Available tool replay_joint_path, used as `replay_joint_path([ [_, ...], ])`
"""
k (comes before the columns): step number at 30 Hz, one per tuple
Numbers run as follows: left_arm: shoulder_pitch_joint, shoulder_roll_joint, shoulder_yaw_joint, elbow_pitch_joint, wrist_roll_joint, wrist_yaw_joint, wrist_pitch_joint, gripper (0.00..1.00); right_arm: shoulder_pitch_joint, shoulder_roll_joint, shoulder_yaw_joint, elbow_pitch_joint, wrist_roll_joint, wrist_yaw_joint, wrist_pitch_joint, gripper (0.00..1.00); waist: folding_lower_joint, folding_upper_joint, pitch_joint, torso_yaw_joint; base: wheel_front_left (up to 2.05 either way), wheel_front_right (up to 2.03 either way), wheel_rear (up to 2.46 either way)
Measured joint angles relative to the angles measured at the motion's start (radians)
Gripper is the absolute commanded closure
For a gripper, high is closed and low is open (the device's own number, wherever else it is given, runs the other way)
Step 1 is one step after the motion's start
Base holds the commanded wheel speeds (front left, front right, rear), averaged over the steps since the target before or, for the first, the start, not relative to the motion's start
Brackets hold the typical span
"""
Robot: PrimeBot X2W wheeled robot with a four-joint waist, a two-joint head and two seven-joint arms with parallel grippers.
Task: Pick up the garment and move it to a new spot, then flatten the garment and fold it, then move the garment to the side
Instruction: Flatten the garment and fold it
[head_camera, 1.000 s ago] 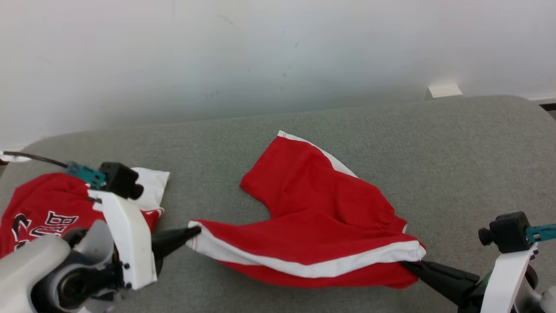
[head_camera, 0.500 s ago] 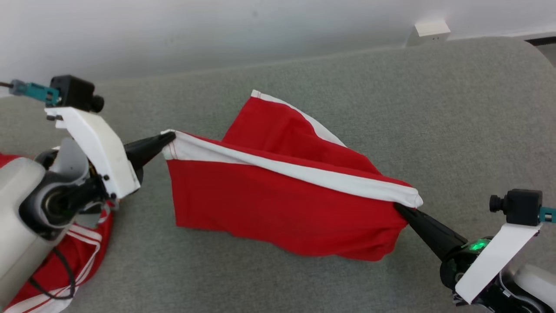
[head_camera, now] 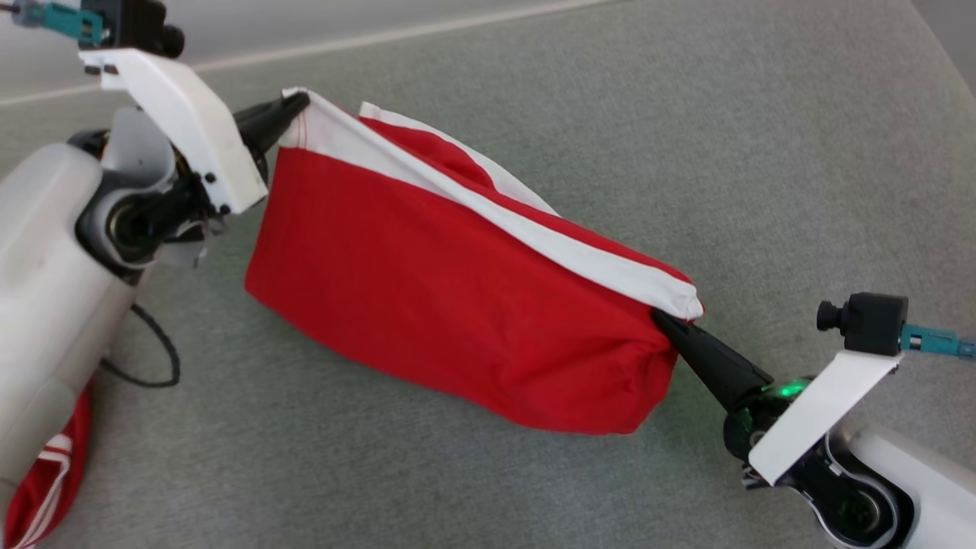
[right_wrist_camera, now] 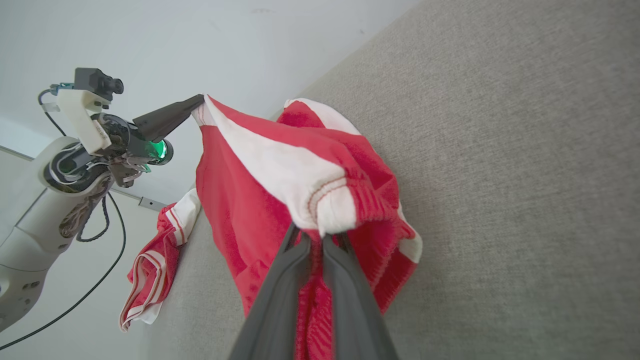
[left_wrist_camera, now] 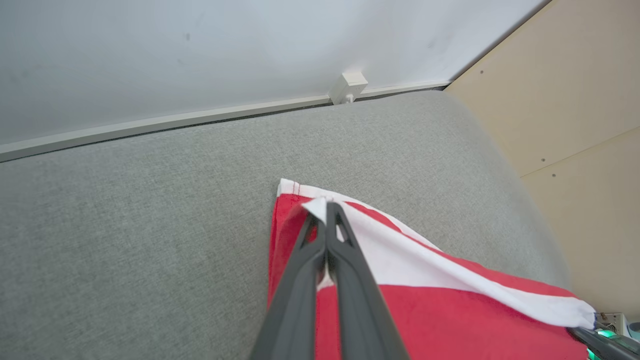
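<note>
Quick tally: two red-and-white pieces of clothing, the big garment in the middle plus a second garment at the lower left. Two grippers, left gripper and right gripper, two dark fingers each. Two black cameras, left wrist camera and right wrist camera. One grey padded surface, one black cable, one white wall box.

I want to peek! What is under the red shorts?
The grey cushion shows all around the hanging red shorts. The patch straight beneath is covered by the cloth, unseen.
</note>
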State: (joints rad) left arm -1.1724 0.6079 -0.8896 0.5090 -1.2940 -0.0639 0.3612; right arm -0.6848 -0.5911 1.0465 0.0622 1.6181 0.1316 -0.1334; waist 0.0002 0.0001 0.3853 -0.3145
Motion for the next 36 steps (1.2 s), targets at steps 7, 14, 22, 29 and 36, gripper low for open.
replay_joint_path([
  [7,-0.083,-0.061,-0.007,0.16,0.03,-0.038,-0.021,1.0,-0.042,0.073,-0.014,0.047,-0.014,0.0,0.002,0.98,0.0,0.0,0.067,-0.048,0.0,0.0,0.0],
  [14,-0.112,-0.107,-0.014,0.242,0.003,-0.06,0.002,0.33,-0.065,0.123,-0.014,0.078,-0.017,0.0,0.019,0.27,0.0,0.0,0.108,-0.08,0.0,0.0,0.0],
  [22,-0.112,-0.103,-0.051,0.202,-0.036,-0.064,0.041,0.0,-0.072,0.146,-0.009,0.1,-0.031,0.0,0.037,0.0,-0.0001,0.0,0.105,-0.075,0.0,0.0,0.0],
  [29,-0.114,-0.025,-0.122,0.142,-0.008,-0.065,0.045,0.0,-0.042,0.11,-0.014,0.096,-0.026,0.0,0.045,0.0,-0.0002,0.0,0.064,-0.074,0.0,0.0,0.0],
  [36,-0.128,0.068,-0.268,0.089,0.09,-0.065,0.125,0.0,0.01,0.064,-0.03,0.063,-0.017,0.0,0.035,0.0,-0.0003,0.0,0.044,-0.082,0.0,0.0,0.0],
])
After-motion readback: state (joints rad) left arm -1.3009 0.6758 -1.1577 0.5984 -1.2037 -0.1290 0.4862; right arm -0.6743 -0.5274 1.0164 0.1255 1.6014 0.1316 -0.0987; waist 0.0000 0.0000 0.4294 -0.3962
